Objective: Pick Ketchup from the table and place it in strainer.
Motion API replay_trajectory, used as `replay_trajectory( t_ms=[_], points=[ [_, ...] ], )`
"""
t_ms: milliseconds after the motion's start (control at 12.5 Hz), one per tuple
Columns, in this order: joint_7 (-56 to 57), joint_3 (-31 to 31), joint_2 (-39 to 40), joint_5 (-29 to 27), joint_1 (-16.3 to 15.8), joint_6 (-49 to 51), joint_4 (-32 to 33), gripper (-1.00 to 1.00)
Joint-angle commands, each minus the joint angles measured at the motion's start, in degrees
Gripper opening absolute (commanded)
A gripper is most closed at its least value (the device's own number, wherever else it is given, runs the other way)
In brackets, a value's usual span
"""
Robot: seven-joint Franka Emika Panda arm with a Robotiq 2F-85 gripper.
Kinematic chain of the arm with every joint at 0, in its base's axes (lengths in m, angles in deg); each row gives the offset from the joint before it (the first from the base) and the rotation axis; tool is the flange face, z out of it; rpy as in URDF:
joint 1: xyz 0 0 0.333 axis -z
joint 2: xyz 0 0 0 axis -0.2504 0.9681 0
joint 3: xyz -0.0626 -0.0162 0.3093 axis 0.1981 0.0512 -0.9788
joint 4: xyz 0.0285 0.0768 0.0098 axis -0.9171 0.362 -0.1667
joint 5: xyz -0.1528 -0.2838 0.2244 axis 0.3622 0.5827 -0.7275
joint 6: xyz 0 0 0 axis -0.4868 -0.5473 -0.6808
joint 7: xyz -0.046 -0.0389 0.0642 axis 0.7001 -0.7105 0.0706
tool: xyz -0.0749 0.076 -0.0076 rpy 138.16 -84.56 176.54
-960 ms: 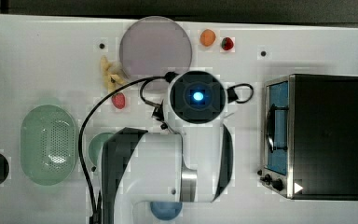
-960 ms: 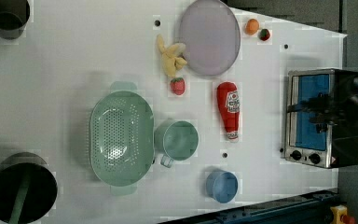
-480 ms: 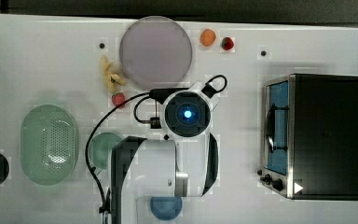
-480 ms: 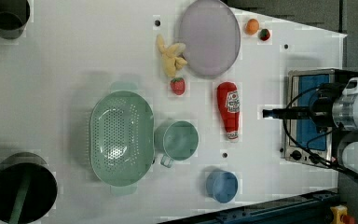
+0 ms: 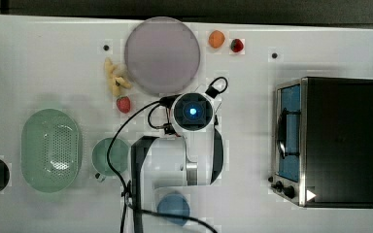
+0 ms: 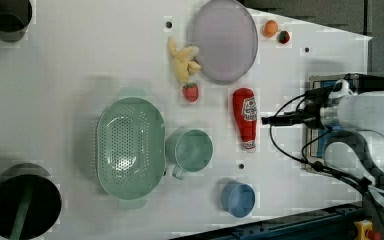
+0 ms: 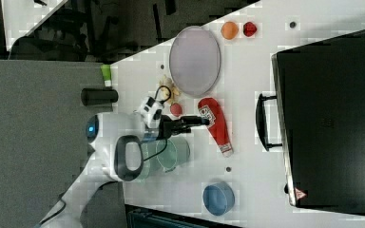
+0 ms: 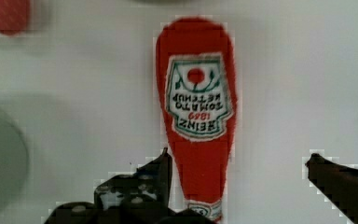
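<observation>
The Ketchup [image 6: 245, 117] is a slim red bottle with a white label, lying flat on the white table between the lilac plate and the green mug. It also shows in the right view as the Ketchup [image 7: 214, 124]. My gripper [image 8: 239, 161] is open above the bottle's narrow cap end. One finger [image 8: 161, 170] is close beside the neck and the other finger [image 8: 335, 175] stands well off to the far side. Its dark tip [image 6: 267, 120] hangs next to the bottle. The mint-green strainer [image 6: 130, 145] sits beyond the mug; nothing lies in it.
A teal mug [image 6: 192, 150] stands between strainer and bottle. A blue cup [image 6: 239, 198], lilac plate [image 6: 224, 40], strawberry [image 6: 191, 92], yellow toy [image 6: 182, 62] and a black toaster oven [image 5: 330, 141] surround the spot. Black cylinders [image 6: 22, 205] stand at the table's corners.
My arm has moved almost straight down, bringing the gripper to the Ketchup. The bottle and the other things have not moved.
</observation>
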Motion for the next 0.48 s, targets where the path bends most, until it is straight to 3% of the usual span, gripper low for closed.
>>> replay_trajectory(
  t_ms=[80,480],
  points=[
    [2.9,-0.5,2.9,-0.1,0.0,-3.4,0.8,1.00],
    [2.8,-0.5,9.1,-0.1,0.0,-11.8,1.9,1.00]
  ],
)
